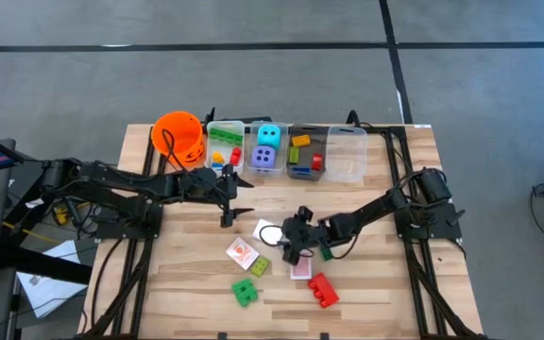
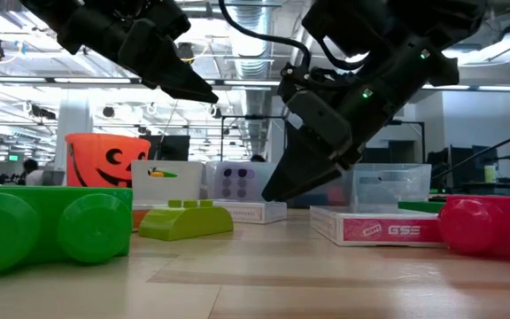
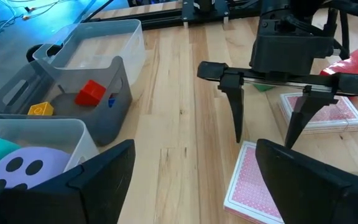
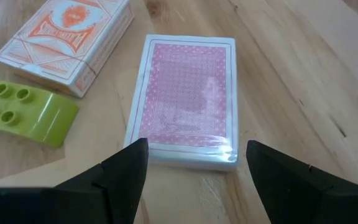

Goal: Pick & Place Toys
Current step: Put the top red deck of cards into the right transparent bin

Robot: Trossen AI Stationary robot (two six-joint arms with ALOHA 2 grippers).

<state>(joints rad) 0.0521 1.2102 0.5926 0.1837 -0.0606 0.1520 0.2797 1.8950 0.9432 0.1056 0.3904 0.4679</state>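
Toys are spread over the front half of the wooden slatted surface (image 1: 366, 283): nearest the front edge a green plastic building brick (image 1: 245, 292) and a red plastic building brick (image 1: 323, 290) are seen well apart, and just behind them lie a lime-green studded brick (image 4: 25, 112) and an orange-printed card box (image 4: 67, 38). A pink-backed wrapped deck of playing cards (image 4: 185, 96) is seen lying flat beside the lime-green brick, and the right gripper (image 4: 196, 163) is held over its near end with fingers spread wide apart and nothing between them. A second pink-backed deck (image 3: 253, 183) is shown nearer the front, by the red brick, and the left gripper's fingers are likewise held wide and empty. Along the far edge a row of clear rectangular plastic bins (image 1: 348, 151) is set, in which small bricks, a cyan dotted die (image 1: 268, 135) and a purple dotted die (image 1: 265, 159) are kept, with an orange pumpkin-face bucket (image 1: 179, 134) at the row's left end.
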